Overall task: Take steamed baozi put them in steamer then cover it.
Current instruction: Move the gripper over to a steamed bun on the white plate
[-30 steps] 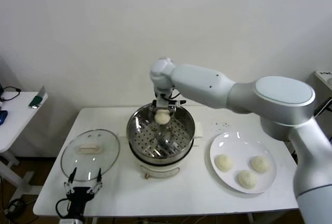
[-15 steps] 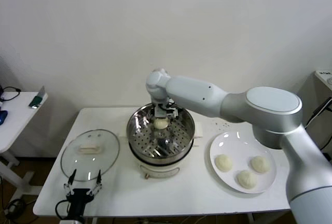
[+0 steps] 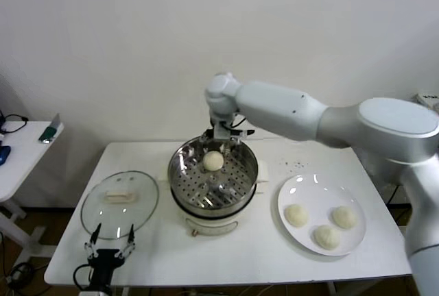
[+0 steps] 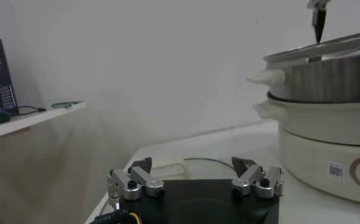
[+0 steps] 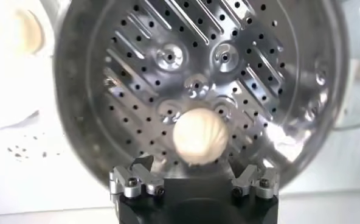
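One cream-white baozi (image 3: 213, 161) lies free on the perforated floor of the steel steamer (image 3: 177, 185), toward its far side. My right gripper (image 3: 223, 136) hangs open and empty just above the steamer's far rim. In the right wrist view the baozi (image 5: 199, 137) sits on the steamer floor (image 5: 168, 79) beyond the open right gripper (image 5: 194, 167), untouched. Three more baozi (image 3: 296, 214) (image 3: 343, 216) (image 3: 326, 236) lie on the white plate (image 3: 312, 190) to the right. My left gripper (image 3: 110, 234) is parked open at the table's front left.
The glass lid (image 3: 120, 200) with its cream handle lies flat on the table left of the steamer, just behind the left gripper. In the left wrist view, the white pot base (image 4: 326, 140) rises beside the open left gripper (image 4: 192, 167). A side table (image 3: 20, 149) stands far left.
My right gripper lowered the baozi into the steamer, let it go and rose back to the far rim. The baozi now rests on the floor. The left arm has not moved.
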Robot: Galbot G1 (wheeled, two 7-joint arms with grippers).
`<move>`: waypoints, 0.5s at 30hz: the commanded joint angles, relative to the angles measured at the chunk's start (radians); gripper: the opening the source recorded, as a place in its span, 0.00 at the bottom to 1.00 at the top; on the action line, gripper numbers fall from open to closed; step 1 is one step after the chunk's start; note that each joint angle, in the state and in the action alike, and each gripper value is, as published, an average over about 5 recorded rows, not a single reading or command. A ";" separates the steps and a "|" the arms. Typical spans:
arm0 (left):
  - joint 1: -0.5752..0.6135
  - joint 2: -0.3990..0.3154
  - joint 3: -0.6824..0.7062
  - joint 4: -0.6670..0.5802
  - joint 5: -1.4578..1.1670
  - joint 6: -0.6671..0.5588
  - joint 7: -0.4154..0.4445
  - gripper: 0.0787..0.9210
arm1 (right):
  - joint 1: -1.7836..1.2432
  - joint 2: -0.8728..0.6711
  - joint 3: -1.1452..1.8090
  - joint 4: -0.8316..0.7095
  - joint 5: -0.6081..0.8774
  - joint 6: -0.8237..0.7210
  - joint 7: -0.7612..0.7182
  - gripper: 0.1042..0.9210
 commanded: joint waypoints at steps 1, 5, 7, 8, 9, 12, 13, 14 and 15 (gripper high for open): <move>0.005 0.002 0.005 -0.009 0.001 -0.002 0.001 0.88 | 0.237 -0.257 -0.267 0.213 0.398 -0.257 0.207 0.88; 0.017 0.001 0.018 -0.018 0.004 -0.008 0.002 0.88 | 0.306 -0.388 -0.378 0.287 0.563 -0.442 0.131 0.88; 0.021 0.000 0.022 -0.025 0.008 -0.008 0.002 0.88 | 0.313 -0.453 -0.395 0.316 0.624 -0.549 0.081 0.88; 0.022 0.000 0.023 -0.029 0.010 -0.007 0.003 0.88 | 0.313 -0.484 -0.403 0.329 0.648 -0.600 0.062 0.88; 0.023 0.000 0.023 -0.032 0.011 -0.006 0.003 0.88 | 0.310 -0.512 -0.410 0.342 0.668 -0.636 0.043 0.88; 0.020 0.000 0.019 -0.036 0.012 -0.002 0.004 0.88 | 0.282 -0.589 -0.418 0.369 0.704 -0.717 0.000 0.88; 0.018 -0.001 0.018 -0.037 0.012 -0.001 0.004 0.88 | 0.266 -0.610 -0.415 0.374 0.710 -0.733 -0.008 0.88; 0.017 -0.002 0.017 -0.038 0.011 0.000 0.005 0.88 | 0.246 -0.629 -0.410 0.377 0.711 -0.746 -0.007 0.88; 0.017 -0.003 0.016 -0.039 0.011 0.002 0.005 0.88 | 0.223 -0.648 -0.402 0.380 0.705 -0.757 -0.007 0.88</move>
